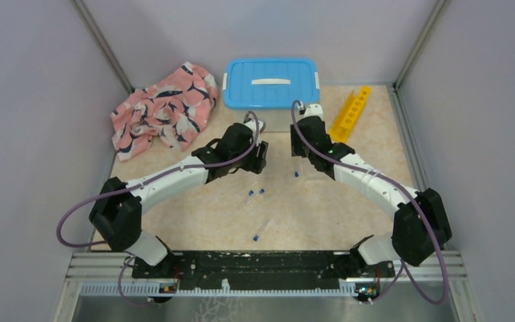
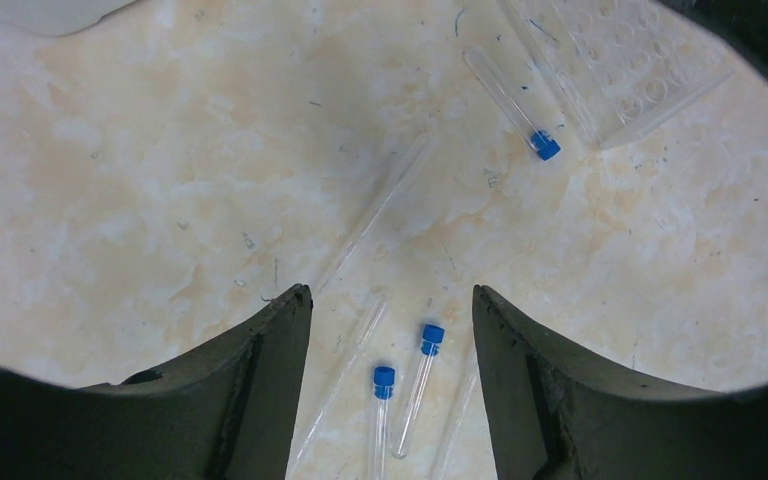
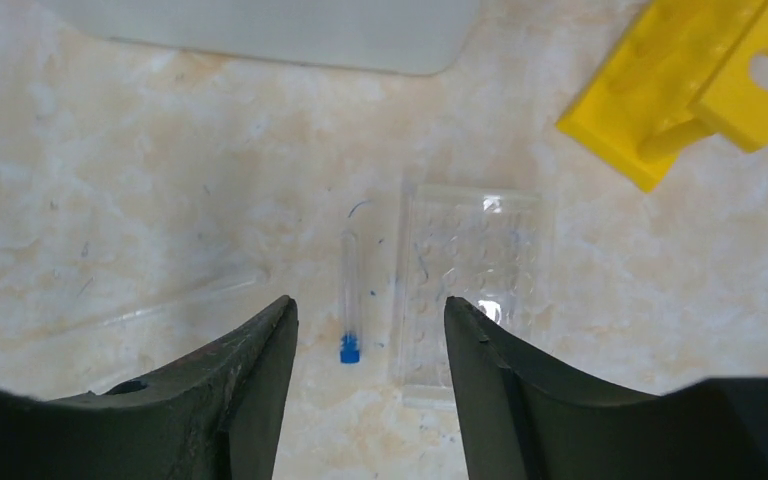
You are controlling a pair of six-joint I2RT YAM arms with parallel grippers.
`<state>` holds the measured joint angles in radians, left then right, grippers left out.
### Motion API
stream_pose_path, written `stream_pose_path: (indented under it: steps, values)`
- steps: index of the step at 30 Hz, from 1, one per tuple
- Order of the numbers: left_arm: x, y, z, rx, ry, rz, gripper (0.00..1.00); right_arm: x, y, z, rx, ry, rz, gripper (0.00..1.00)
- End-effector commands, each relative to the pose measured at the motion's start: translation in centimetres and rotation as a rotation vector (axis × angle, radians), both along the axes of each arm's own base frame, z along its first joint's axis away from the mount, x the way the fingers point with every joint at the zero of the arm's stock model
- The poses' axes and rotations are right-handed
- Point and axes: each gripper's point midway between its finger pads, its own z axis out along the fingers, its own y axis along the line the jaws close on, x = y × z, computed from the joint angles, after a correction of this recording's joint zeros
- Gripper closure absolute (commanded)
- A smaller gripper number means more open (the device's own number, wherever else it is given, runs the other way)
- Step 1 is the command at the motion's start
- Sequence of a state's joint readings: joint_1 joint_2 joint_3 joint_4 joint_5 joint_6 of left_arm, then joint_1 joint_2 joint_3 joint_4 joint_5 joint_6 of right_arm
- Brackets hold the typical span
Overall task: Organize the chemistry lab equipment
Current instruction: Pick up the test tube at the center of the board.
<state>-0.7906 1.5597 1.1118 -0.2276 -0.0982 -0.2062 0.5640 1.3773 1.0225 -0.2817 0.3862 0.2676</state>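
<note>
Two thin clear tubes with blue caps (image 2: 422, 380) (image 2: 383, 410) lie side by side on the table, straight below my open left gripper (image 2: 392, 292), with uncapped clear tubes (image 2: 345, 370) beside them. A third capped tube (image 2: 515, 105) lies further off, next to a clear well plate (image 2: 620, 60). That same tube (image 3: 349, 300) lies under my open right gripper (image 3: 368, 302), which holds nothing. The yellow holed rack (image 1: 350, 113) lies at the back right, its end (image 3: 690, 80) beyond the right gripper. From above, my left gripper (image 1: 260, 157) and right gripper (image 1: 300, 147) hover mid-table.
A white bin with a blue lid (image 1: 270, 82) stands at the back centre. A pink whale-patterned cloth (image 1: 164, 107) is bunched at the back left. Another capped tube (image 1: 261, 230) lies nearer the arm bases. Grey walls close in both sides.
</note>
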Motion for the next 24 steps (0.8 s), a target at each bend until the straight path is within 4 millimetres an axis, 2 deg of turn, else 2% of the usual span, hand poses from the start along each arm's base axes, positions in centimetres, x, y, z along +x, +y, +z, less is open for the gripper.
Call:
stream_pose_path:
  steps: [1, 5, 8, 19, 24]
  values:
    - [0.0, 1.1, 1.6, -0.053, -0.008, 0.119, 0.34, -1.2, 1.5, -0.7, -0.007, 0.021, 0.073, 0.46]
    - [-0.1, 1.8, 1.8, -0.078, 0.003, 0.19, 0.34, -1.8, 2.4, -2.2, -0.006, 0.065, 0.113, 0.57]
    - [-0.1, 2.2, 1.8, -0.093, 0.012, 0.235, 0.34, -2.2, 2.9, -3.4, -0.014, 0.103, 0.133, 0.6]
    - [-0.7, 2.1, 1.5, -0.142, 0.029, 0.243, 0.32, -2.9, 3.7, -8.5, -0.028, 0.215, 0.147, 0.6]
    - [-0.9, 2.0, 1.3, -0.151, 0.026, 0.231, 0.32, -2.7, 3.8, -9.8, -0.041, 0.237, 0.136, 0.6]
